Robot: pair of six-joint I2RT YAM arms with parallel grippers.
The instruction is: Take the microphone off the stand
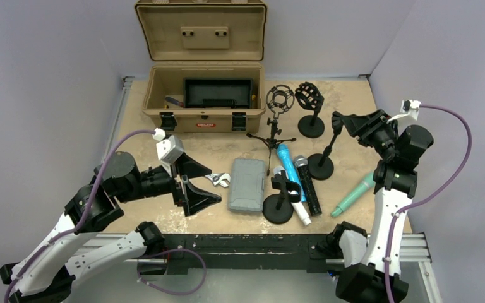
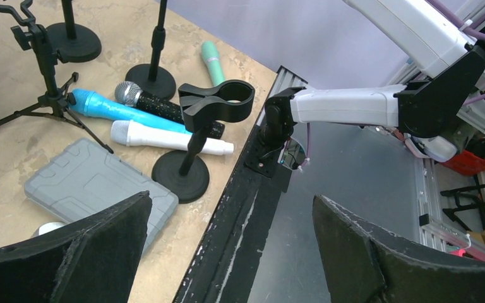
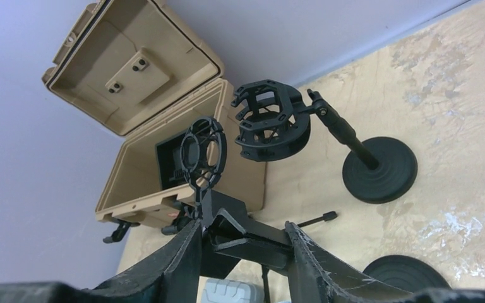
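Top view: the green microphone (image 1: 353,194) lies flat on the table (image 1: 353,95) beside the right arm, its long axis diagonal and its head pointing far-right.

Left wrist: the left gripper (image 2: 230,199) gapes wide and holds nothing.

Right wrist: the right gripper (image 3: 243,230) pinches the stand (image 3: 271,249) at its clip.

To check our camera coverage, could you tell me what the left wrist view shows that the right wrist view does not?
Only the left wrist: the blue microphone, white microphone and empty clip stand. Only the right wrist: the tan case's raised lid and the larger shock mount. Both: the tripod stand on the table.
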